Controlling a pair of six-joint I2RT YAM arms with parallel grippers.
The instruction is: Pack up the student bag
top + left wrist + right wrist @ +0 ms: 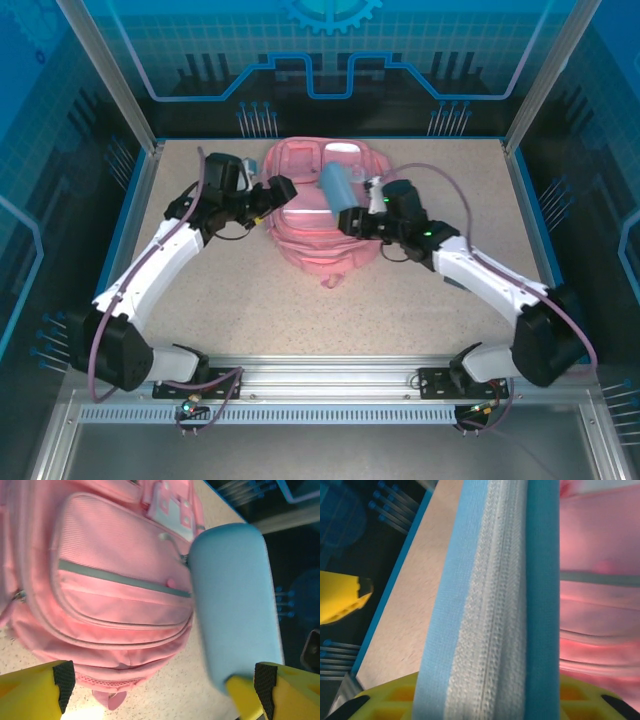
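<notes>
enclosure: blue-panelled walls (320, 60) | surface: speckled beige table (400, 320) | large soft pink fabric student bag (320, 235) flat at far centre | light-blue zippered fabric pencil case (334, 186) above bag, clamped in right gripper (350, 217) | left gripper (283, 190) wide, empty, beside bag | step: carrying case | next: probably needs a compartment held open

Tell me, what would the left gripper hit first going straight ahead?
Probably the student bag: its front pocket lies ahead of the open left gripper. The blue pencil case beside one finger might be brushed first; depth is unclear.
</notes>
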